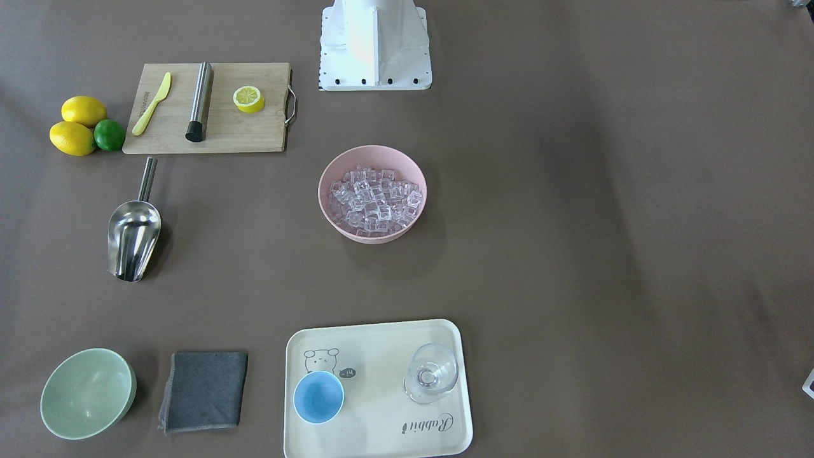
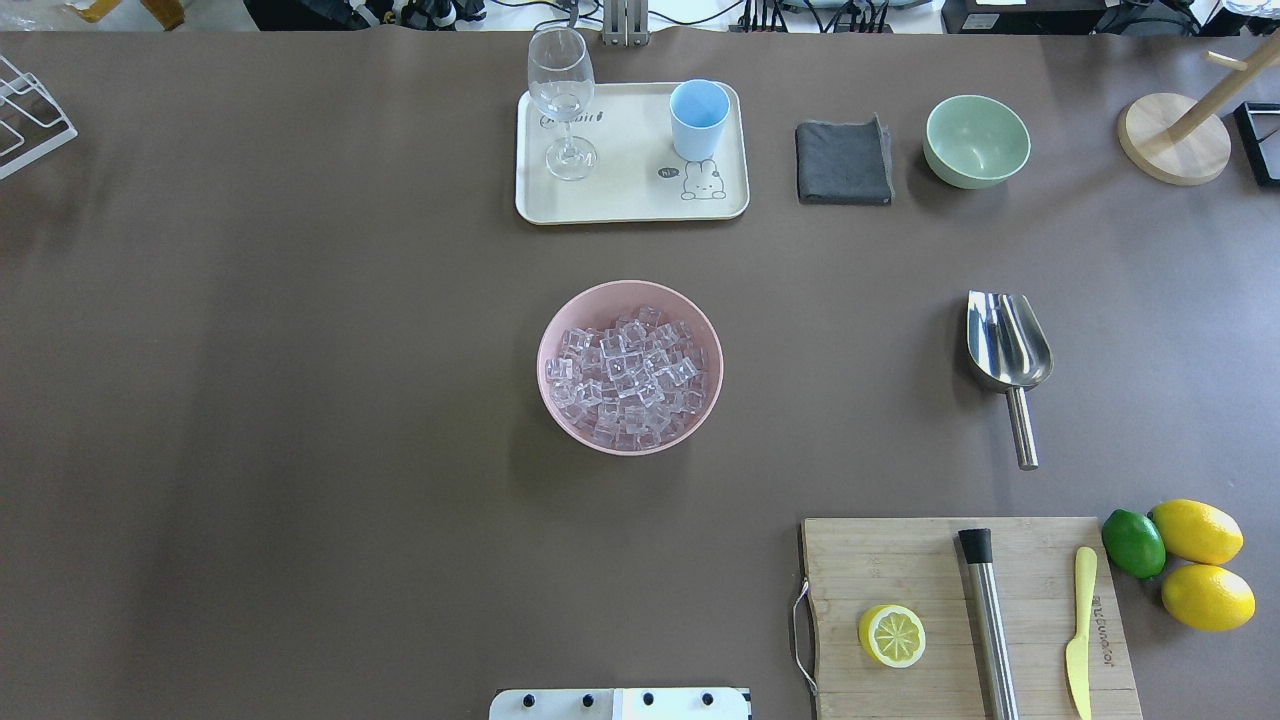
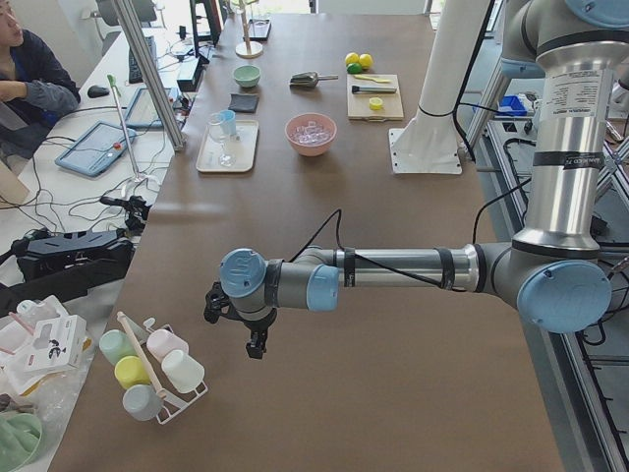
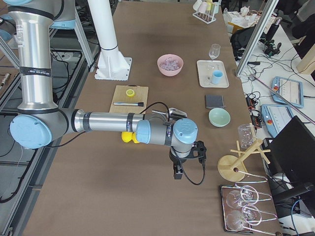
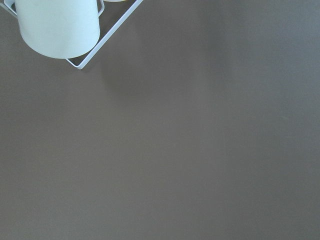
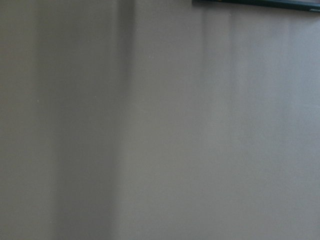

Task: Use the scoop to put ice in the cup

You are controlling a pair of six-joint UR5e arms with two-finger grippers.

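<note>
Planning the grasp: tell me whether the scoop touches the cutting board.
Apart. The overhead exterior view shows bare table between the scoop handle's end and the cutting board.

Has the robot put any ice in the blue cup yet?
Not yet. Done: nothing; the cup is empty on the tray. In hand: nothing; the scoop lies untouched, and the left gripper and right gripper hang far from it. Left: pick up the scoop, dig ice from the pink bowl, tip it into the cup.
</note>
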